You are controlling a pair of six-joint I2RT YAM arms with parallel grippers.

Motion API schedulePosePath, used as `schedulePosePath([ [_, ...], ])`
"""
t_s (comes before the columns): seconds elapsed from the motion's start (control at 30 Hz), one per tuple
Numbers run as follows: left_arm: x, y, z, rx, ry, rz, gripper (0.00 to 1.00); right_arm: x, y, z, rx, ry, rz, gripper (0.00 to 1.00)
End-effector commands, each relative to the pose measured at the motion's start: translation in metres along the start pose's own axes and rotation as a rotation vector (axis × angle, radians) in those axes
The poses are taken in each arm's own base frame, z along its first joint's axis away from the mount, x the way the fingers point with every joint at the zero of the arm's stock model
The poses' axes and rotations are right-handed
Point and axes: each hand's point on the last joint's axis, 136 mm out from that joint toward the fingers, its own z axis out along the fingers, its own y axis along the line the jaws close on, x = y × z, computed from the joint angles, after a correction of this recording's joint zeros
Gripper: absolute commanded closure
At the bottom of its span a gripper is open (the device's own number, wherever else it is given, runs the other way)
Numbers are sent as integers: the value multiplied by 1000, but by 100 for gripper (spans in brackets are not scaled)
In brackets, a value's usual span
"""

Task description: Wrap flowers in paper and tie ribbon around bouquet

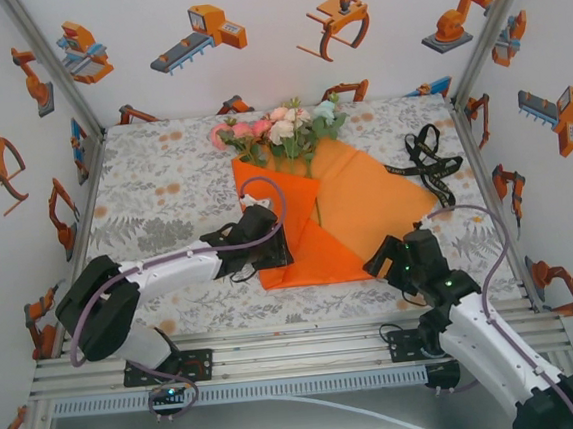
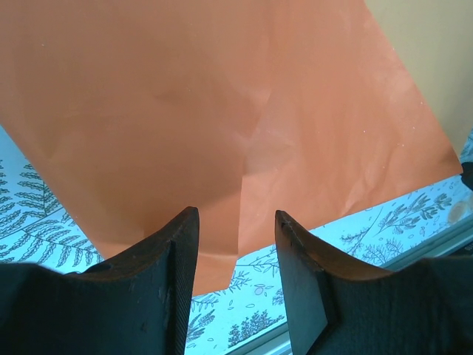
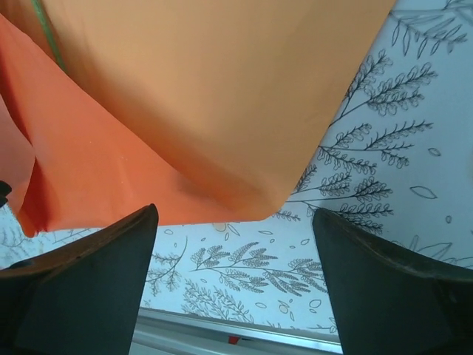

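The flowers (image 1: 281,127) lie at the back of the table, their stems (image 3: 46,29) running down under the folded orange paper (image 1: 365,198). One flap is folded over from the left. My left gripper (image 1: 273,252) sits over the near end of that flap, jaws partly open. In the left wrist view the paper (image 2: 222,111) has its near edge between the fingertips (image 2: 177,251), unclamped. My right gripper (image 1: 389,258) stands open at the paper's near right corner (image 3: 288,200), with that corner between its fingers (image 3: 111,259). The black ribbon (image 1: 428,162) lies loose at the right, beside the paper.
A floral tablecloth (image 1: 164,195) covers the table. The metal rail of the near edge (image 1: 299,359) runs close behind both grippers. Printed walls (image 1: 50,145) close in the left, right and back sides. Bare cloth lies left of the paper.
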Motion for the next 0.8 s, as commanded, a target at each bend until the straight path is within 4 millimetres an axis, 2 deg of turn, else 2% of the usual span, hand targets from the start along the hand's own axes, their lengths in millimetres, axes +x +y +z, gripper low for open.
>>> schedulePosePath([
  [0.0,2,6,4,-20,-13,-23,54,10,-1,11,-38,30,48,29],
  [0.07,3,8,5,-21,-14,-33,54,13,2,15,-71,41,65,41],
  [0.2,4,7,7,-17,-14,-35,54,17,1,17,-77,49,76,48],
  [0.3,4,7,8,-14,-15,-37,54,12,1,15,-85,17,77,57],
  [0.37,5,7,9,-14,-11,-36,54,7,0,13,-86,-16,71,67],
  [0.5,9,9,14,-20,-3,-43,54,-8,3,9,-84,-93,21,96],
  [0.53,10,10,15,-24,-1,-44,55,-11,6,7,-88,-101,-4,100],
  [0.6,12,13,17,-35,5,-46,55,-16,17,3,-110,-101,-72,100],
  [0.77,18,25,24,-92,20,-53,55,-29,63,-12,-198,-69,-318,100],
])
